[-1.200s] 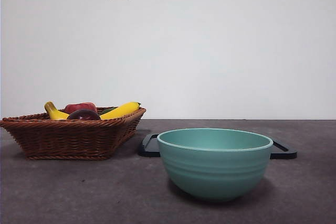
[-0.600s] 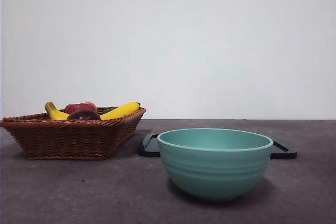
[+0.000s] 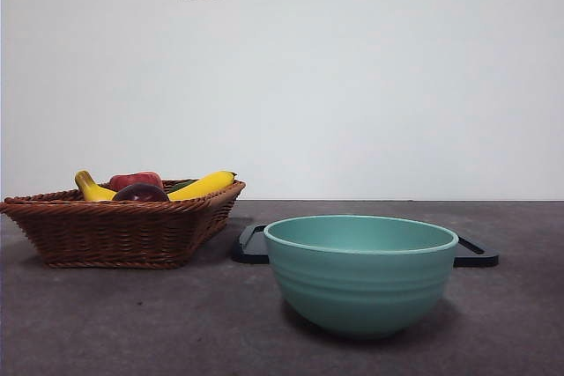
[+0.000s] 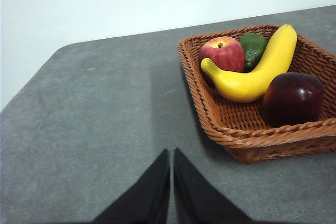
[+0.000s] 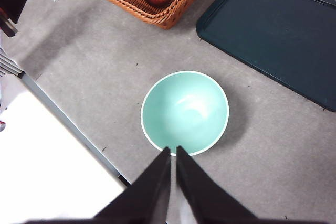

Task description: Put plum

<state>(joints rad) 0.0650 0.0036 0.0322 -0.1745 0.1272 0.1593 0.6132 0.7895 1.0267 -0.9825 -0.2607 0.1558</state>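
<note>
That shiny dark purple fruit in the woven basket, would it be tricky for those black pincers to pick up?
Probably somewhat. The round, glossy dark maroon plum has a smooth skin that catches the light, so it may slip between narrow jaws. Being rounded, it would likely roll if nudged, though the brown wicker basket wall and the yellow banana beside it should stop it. It looks firm, not floppy.

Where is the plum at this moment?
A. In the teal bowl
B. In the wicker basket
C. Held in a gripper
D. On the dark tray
B: the plum lies in the wicker basket beside the banana, while the teal bowl is empty and both grippers are shut on nothing.
</note>
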